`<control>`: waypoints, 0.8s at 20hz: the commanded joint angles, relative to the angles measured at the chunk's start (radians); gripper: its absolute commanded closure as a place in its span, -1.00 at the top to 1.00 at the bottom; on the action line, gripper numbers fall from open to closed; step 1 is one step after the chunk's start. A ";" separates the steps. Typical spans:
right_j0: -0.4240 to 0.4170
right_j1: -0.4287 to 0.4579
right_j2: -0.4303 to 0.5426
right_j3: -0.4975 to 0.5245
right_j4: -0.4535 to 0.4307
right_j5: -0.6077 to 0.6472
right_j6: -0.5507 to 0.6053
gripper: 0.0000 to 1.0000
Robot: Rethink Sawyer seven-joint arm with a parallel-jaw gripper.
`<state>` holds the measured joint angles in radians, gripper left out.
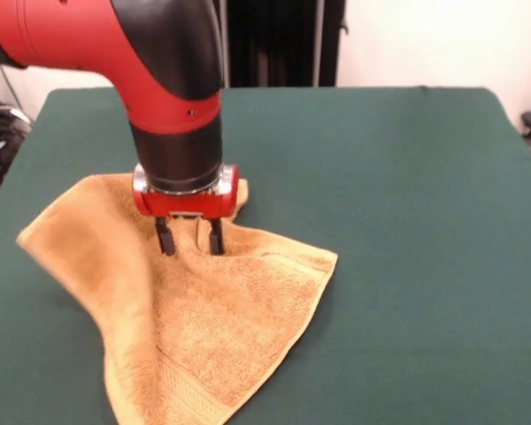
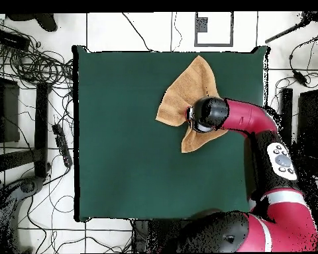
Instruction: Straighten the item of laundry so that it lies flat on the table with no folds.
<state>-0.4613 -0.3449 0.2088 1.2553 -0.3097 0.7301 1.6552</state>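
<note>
The orange-tan towel (image 1: 221, 328) lies crumpled on the dark green table (image 1: 407, 177), near the left and front edges in the front view. It forms an uneven shape, with a raised ridge under the gripper and a woven band at the near corner. My gripper (image 1: 190, 248) points straight down onto the towel's far part. Its two black fingers (image 1: 164, 237) stand apart, on either side of the ridge. In the overhead view the towel (image 2: 188, 89) lies near the table's (image 2: 122, 132) top right corner, and the arm's wrist (image 2: 207, 114) hides the gripper and part of the towel.
The red and black arm (image 2: 254, 122) reaches in over the table's right edge in the overhead view. Cables and dark equipment (image 2: 29, 73) lie on the floor left of the table. Stands (image 2: 301, 99) are at the right.
</note>
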 commanded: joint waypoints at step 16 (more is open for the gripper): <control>0.039 0.050 0.011 -0.015 -0.104 0.034 0.038 1.00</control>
<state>-0.3957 -0.3231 0.1777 1.1956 -0.4509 0.7315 1.6552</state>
